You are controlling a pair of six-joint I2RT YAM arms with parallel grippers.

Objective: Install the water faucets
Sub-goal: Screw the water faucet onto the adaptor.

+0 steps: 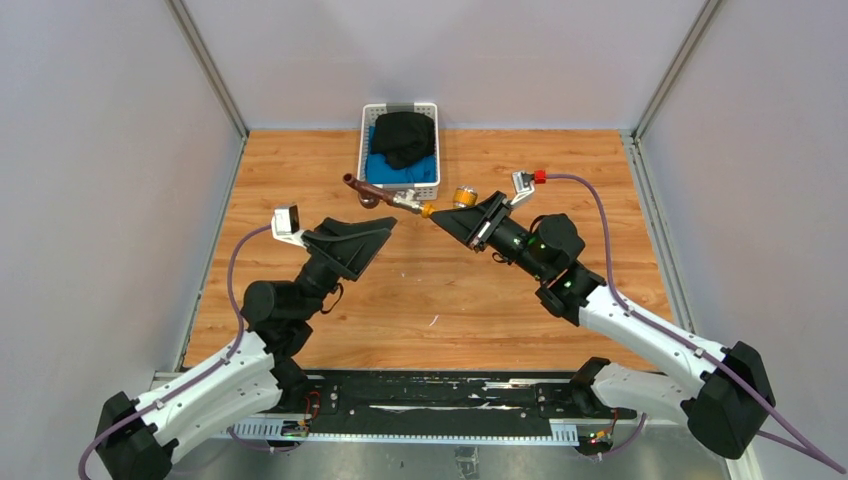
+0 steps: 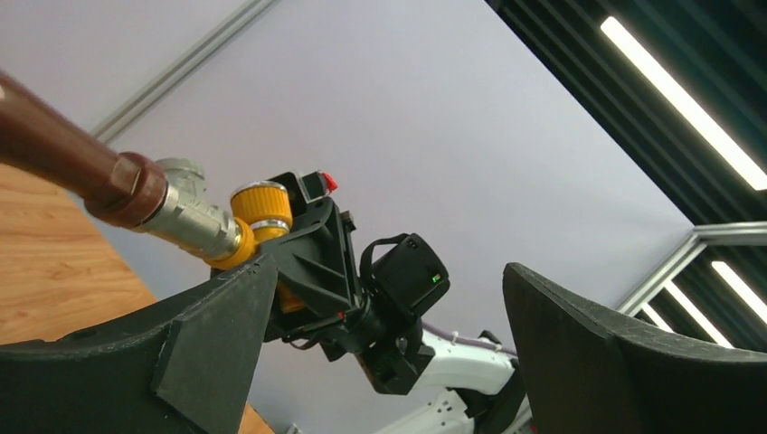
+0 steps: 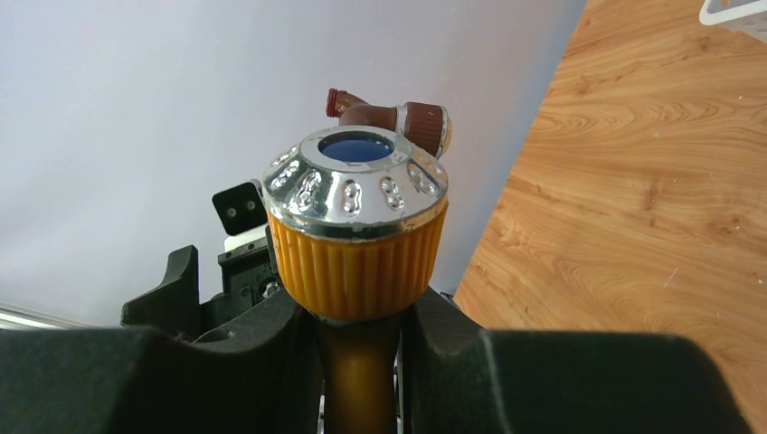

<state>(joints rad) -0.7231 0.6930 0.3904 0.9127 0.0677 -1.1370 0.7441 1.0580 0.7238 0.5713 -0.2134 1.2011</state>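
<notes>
My right gripper (image 1: 447, 218) (image 3: 357, 312) is shut on the stem of the brass-yellow faucet (image 3: 357, 262), just under its ribbed knob with a silvery, blue-centred cap (image 1: 465, 196). The dark reddish-brown faucet (image 1: 365, 190) (image 2: 63, 149) (image 3: 389, 116) joins the yellow one end to end through a silvery fitting (image 1: 405, 203) (image 2: 185, 212). The pair is held off the table in front of the basket. My left gripper (image 1: 388, 225) (image 2: 387, 271) is open and empty. Its left finger (image 2: 208, 334) sits just below the joint; I cannot tell whether it touches.
A white basket (image 1: 364, 150) with black and blue cloth stands at the back centre of the wooden table (image 1: 430, 300), right behind the faucets. Grey walls close in the left, right and back sides.
</notes>
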